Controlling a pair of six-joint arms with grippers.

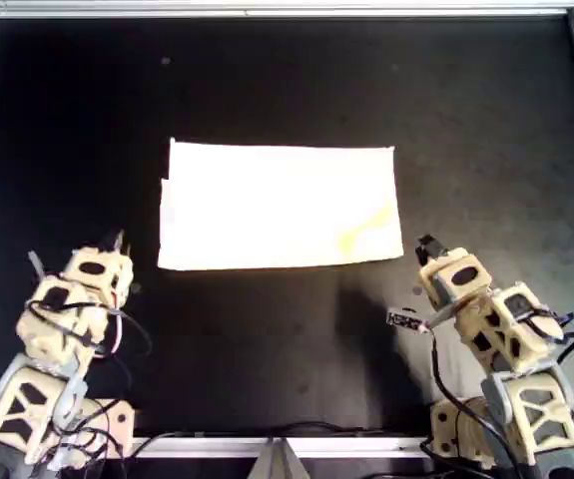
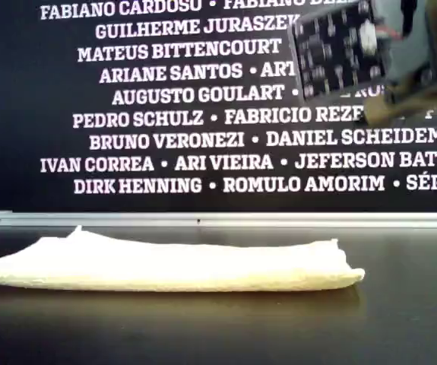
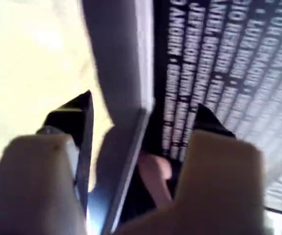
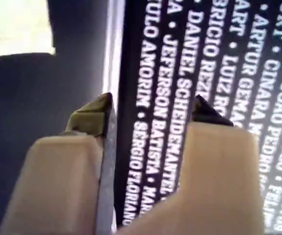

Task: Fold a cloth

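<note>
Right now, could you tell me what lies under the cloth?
The cloth lies flat on the black table, which shows on every side of it. No bulge shows in the exterior view, but anything thin beneath would be covered.

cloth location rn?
The cloth lies flat near the middle of the black table in the overhead view, slightly toward the far rail, ahead of both arms, touching neither.

Cloth (image 1: 279,207) showing pale yellow-white with a faint yellow streak, table surface (image 1: 267,80) appearing black, backdrop wall (image 2: 20,91) displaying white names on black, arms (image 1: 72,309) showing beige.
</note>
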